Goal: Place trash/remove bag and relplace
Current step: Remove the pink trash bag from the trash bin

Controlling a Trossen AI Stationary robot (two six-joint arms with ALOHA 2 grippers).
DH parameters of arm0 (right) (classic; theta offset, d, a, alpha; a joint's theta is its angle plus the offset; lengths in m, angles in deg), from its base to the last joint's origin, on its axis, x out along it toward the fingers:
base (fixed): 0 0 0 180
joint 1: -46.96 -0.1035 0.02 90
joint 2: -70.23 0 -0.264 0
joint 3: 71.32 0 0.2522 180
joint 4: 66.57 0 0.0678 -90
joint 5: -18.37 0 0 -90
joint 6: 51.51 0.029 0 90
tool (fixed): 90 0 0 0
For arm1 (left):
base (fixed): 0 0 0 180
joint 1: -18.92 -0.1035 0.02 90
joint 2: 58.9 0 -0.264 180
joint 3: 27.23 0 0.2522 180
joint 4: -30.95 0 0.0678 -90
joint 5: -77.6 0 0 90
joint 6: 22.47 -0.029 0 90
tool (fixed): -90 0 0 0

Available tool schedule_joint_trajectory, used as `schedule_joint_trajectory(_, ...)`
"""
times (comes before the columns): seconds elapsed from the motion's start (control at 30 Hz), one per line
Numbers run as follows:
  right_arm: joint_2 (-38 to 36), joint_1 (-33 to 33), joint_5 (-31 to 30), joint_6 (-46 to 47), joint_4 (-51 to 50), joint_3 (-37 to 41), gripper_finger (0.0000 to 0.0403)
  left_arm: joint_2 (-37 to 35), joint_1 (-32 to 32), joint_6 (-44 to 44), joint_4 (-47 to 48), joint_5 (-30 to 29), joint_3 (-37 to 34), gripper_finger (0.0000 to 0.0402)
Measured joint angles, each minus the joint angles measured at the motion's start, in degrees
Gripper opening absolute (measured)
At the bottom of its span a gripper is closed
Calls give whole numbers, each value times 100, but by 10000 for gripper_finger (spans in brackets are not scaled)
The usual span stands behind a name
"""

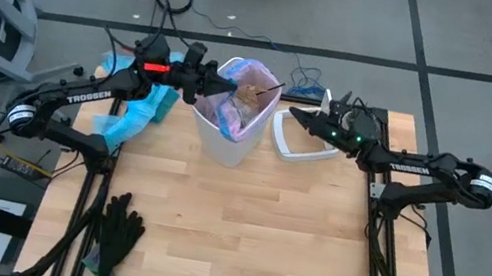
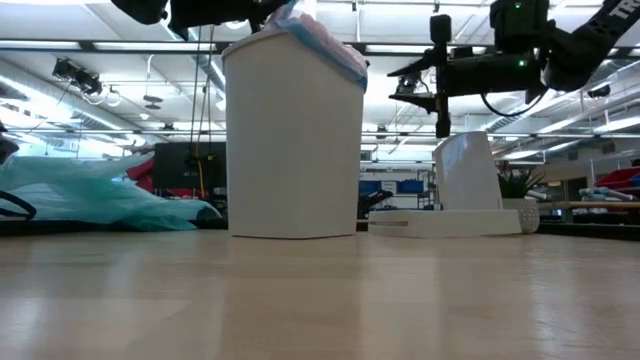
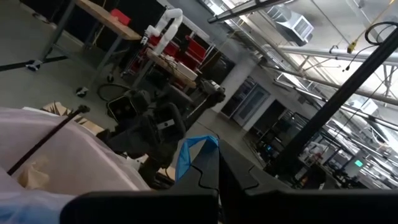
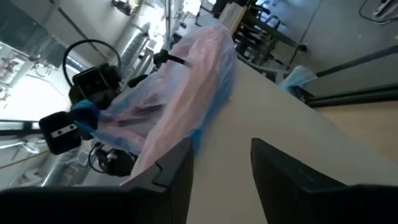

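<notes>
White bin [image 1: 225, 140]: upright at table [image 1: 240, 228] centre, toward 12 o'clock. Pink bag [image 1: 250, 124] lines it, folded over the rim, blue tie [image 3: 189, 155] showing. Trash [image 1: 252, 93]: brown paper and a thin black utensil [image 1: 270, 88] inside the mouth.

Left gripper [image 1: 218, 85]: at the bin's 9 o'clock rim, pinched closed on the bag edge.

Right gripper [image 1: 298, 117]: at the bin's 3 o'clock, just beside it, fingers parted, holding nothing.

White lid [image 1: 299, 137]: at 3 o'clock. Blue bag [image 1: 139, 109]: at 9 o'clock. Black gloves [image 1: 118, 227]: at 7 o'clock.
</notes>
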Motion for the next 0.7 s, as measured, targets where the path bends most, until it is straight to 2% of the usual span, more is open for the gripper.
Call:
schedule_joint_trajectory(0.17,163,-290,-61,36,11,-229,147,0,0,-1,-1,-8,0,1)
schedule_joint_trajectory(0.3,679,-418,-85,-144,-229,-593,142,0,0,-94,-1,-20,0,1)
schedule_joint_trajectory(0.47,1040,-357,-72,-18,524,-647,136,0,0,-111,3,-17,0,1)
schedule_joint_trajectory(0.7,1176,-316,69,-3,629,-625,128,0,0,-123,53,10,0,1)
